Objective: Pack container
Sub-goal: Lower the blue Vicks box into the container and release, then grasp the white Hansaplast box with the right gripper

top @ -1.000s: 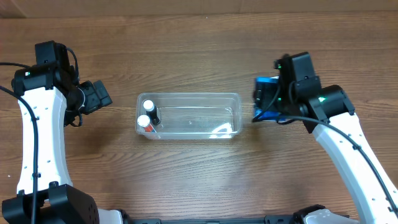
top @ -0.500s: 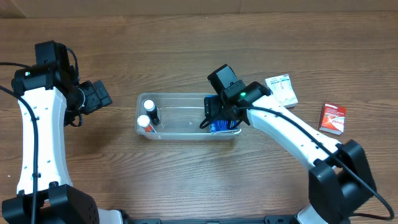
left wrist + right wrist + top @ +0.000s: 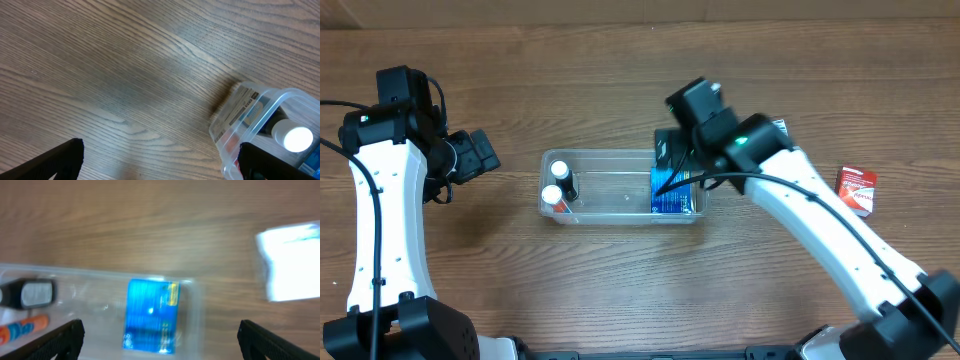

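Note:
The clear plastic container [image 3: 620, 187] lies at the table's middle. A blue box [image 3: 675, 193] lies flat in its right end. Two white-capped bottles [image 3: 556, 182] stand in its left end. My right gripper [image 3: 670, 163] hovers over the right end, open and empty. In the right wrist view the gripper [image 3: 160, 341] has its jaws wide apart above the blue box [image 3: 151, 314]. My left gripper [image 3: 480, 152] is open and empty, left of the container. In the left wrist view the gripper [image 3: 157, 164] faces the container's corner [image 3: 240, 120].
A red box [image 3: 857, 190] lies on the table at the right. A white box [image 3: 292, 262] lies beyond the container's right end, mostly hidden under my right arm in the overhead view. Bare wood surrounds the container.
My right arm brought the blue box from the right into the container's right end, let it go, and has drawn back slightly. The left arm has not moved.

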`<state>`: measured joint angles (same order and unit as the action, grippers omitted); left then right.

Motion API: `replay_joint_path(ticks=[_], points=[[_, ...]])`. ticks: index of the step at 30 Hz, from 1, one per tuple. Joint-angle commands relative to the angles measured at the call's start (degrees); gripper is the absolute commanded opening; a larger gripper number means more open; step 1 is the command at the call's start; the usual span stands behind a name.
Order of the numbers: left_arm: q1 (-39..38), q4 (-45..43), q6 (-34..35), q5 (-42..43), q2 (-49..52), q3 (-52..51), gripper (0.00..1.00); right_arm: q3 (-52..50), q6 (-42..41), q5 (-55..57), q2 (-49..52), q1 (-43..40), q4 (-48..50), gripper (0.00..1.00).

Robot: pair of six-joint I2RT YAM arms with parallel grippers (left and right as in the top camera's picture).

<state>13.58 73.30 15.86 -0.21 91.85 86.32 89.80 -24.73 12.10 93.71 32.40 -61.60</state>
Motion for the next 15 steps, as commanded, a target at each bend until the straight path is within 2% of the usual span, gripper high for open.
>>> replay_joint_path(ticks=[1, 2, 4, 5, 8, 15], points=[[-0.1, 0.1, -1.7, 0.0, -1.2, -0.2, 1.00, 6.1, 5.6, 6.9, -2.0, -9.4, -1.1, 1.00], [-0.1, 0.1, -1.8, 0.0, -1.2, -0.2, 1.00, 6.1, 12.7, 2.2, -1.7, -16.7, -0.6, 1.00], [-0.1, 0.1, -2.2, 0.0, -1.2, -0.2, 1.00, 5.8, 21.4, -5.5, 1.3, -29.8, -0.1, 1.00], [-0.1, 0.1, -2.2, 0.0, -1.1, -0.2, 1.00, 5.6, 26.0, -8.4, 3.5, -33.6, 0.2, 1.00], [-0.1, 0.0, -2.2, 0.0, -1.1, -0.2, 1.00, 5.4, 28.8, -9.3, 9.6, -36.9, 1.1, 1.00], [-0.1, -0.1, -2.2, 0.0, -1.1, -0.2, 1.00, 5.4, 35.2, -12.3, 20.9, -33.6, 1.8, 1.00]])
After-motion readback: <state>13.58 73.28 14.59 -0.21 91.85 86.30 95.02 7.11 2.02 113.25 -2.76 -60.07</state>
